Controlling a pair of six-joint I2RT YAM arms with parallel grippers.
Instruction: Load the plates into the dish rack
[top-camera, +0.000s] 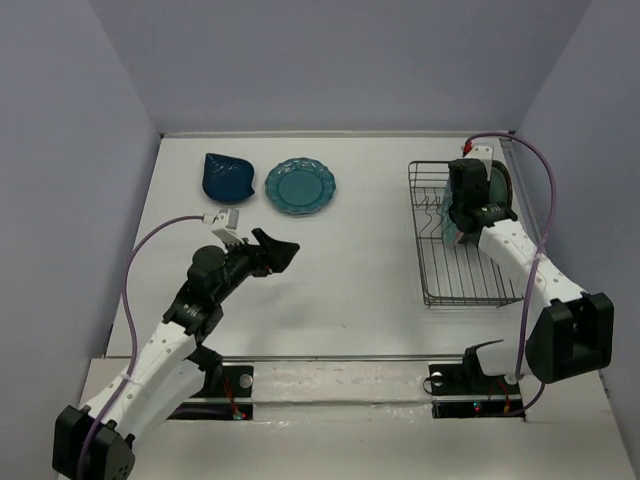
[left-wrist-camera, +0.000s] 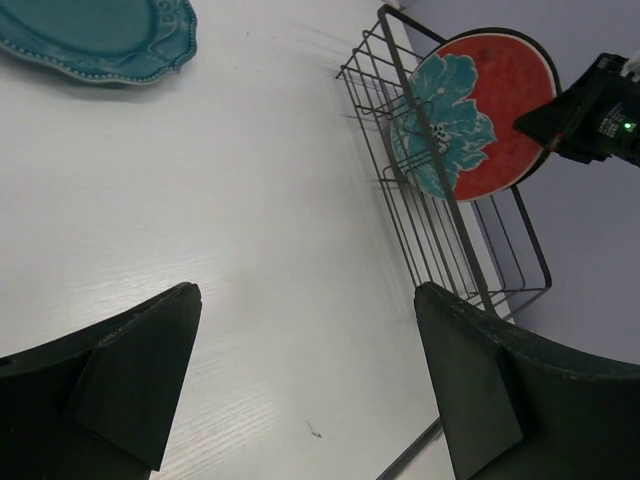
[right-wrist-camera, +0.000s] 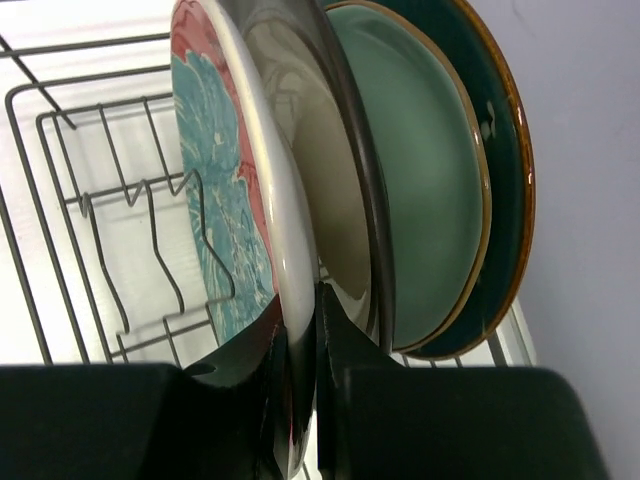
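Right pincer (right-wrist-camera: 300, 340) clamps the glossy red flowered plate's (right-wrist-camera: 215, 150) rim, upright in the black wire rack (top-camera: 460, 280); left pincer (top-camera: 280, 248) gapes wide.

A white wood-grain worktop (top-camera: 350, 290) forms the floor of a booth, closed in by plain lavender-grey wall panels (top-camera: 340, 60) that rise from its far, left and right edges. A thin bright strip (top-camera: 340, 357) runs from side to side close to the near edge. The left wrist view picks out a small dark speck (left-wrist-camera: 315, 430) on the white surface.
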